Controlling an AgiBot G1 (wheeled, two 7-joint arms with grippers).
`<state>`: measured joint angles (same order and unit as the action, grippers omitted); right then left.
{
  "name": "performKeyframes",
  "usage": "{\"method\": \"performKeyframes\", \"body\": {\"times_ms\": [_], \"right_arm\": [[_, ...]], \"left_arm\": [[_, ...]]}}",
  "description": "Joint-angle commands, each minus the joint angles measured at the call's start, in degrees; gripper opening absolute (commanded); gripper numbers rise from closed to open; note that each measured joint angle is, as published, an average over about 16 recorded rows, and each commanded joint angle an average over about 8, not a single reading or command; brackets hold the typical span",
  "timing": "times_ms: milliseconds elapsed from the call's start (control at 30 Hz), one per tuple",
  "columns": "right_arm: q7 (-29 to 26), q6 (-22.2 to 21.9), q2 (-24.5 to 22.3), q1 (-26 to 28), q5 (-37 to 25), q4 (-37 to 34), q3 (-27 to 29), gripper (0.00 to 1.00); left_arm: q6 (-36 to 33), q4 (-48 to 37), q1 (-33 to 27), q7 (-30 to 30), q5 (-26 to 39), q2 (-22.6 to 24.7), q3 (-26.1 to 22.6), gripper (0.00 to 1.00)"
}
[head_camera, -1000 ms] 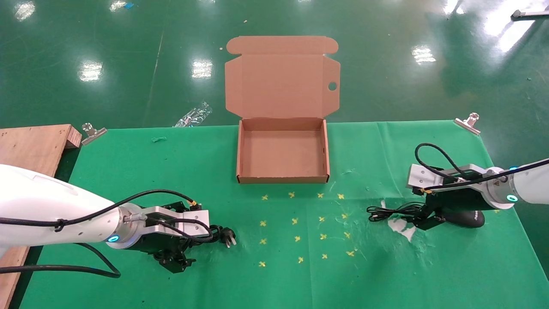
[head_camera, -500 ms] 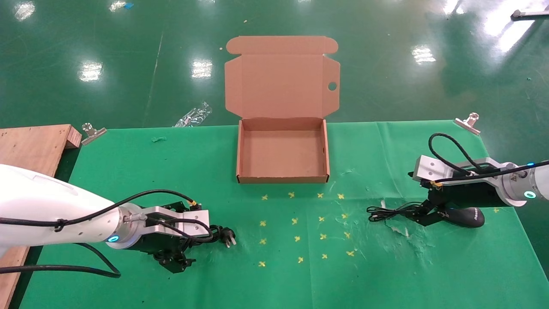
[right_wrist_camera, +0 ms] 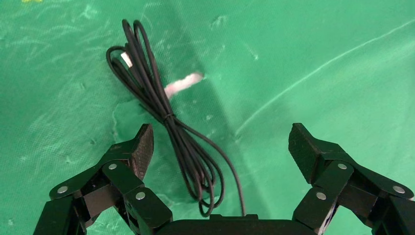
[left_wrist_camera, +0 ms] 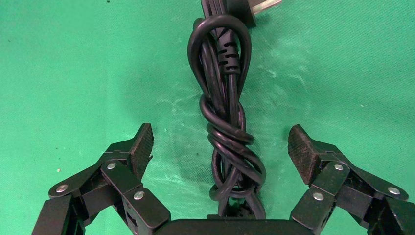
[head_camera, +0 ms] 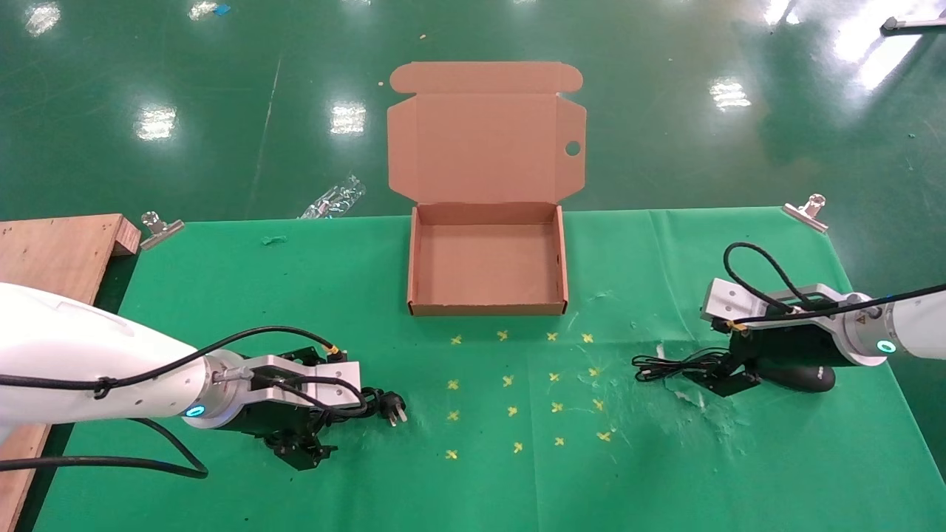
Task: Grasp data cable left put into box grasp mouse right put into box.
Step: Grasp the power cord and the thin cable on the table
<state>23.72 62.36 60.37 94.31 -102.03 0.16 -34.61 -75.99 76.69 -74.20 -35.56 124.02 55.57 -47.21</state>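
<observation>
While left hand (left_wrist_camera: pixel 220 147) sat spread, straddling data cable (left_wrist_camera: pixel 225 112) on table (head_camera: pixel 222 295); right hand (right_wrist_camera: pixel 220 147) spread over mouse (head_camera: pixel 802 377) cord. Box (head_camera: pixel 488 307) empty. Risk: loose coils snagging, mouse slipping.

One cardboard mailer box (head_camera: pixel 488 258) sits on the green cloth (head_camera: pixel 222 295), along with one coiled data cable (left_wrist_camera: pixel 225 122) and one black mouse (head_camera: pixel 805 377) with one thin bundled cord (right_wrist_camera: pixel 161 112). Two metal binder clips (head_camera: pixel 159 227) hold the cloth's far corners. Two grippers are in view, the left gripper (left_wrist_camera: pixel 220 154) and the right gripper (right_wrist_camera: pixel 220 152).
</observation>
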Motion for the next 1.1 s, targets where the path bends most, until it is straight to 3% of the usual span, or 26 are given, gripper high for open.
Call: {"method": "performKeyframes", "body": {"times_ms": [33,200,267,1100], "right_arm": [[-0.23,-0.18,0.14,-0.09,-0.13,-0.22,-0.09,0.84],[-0.71,-0.54,0.18,-0.15,-0.11,-0.64,-0.08,0.21],[-0.79,-0.63,0.2,-0.17,-0.09,-0.75,-0.06,0.0],[-0.61,-0.46,0.12,-0.18,-0.12,-0.51,-0.11,0.0]], "left_arm": [[0.0,0.0,0.0,0.0,0.0,0.0,0.0,0.68],[0.01,-0.01,0.01,0.0,-0.01,-0.01,0.01,0.05],[0.01,-0.01,0.01,0.01,-0.02,-0.01,0.01,0.0],[0.01,-0.01,0.01,0.01,-0.11,-0.01,0.01,0.0]]}}
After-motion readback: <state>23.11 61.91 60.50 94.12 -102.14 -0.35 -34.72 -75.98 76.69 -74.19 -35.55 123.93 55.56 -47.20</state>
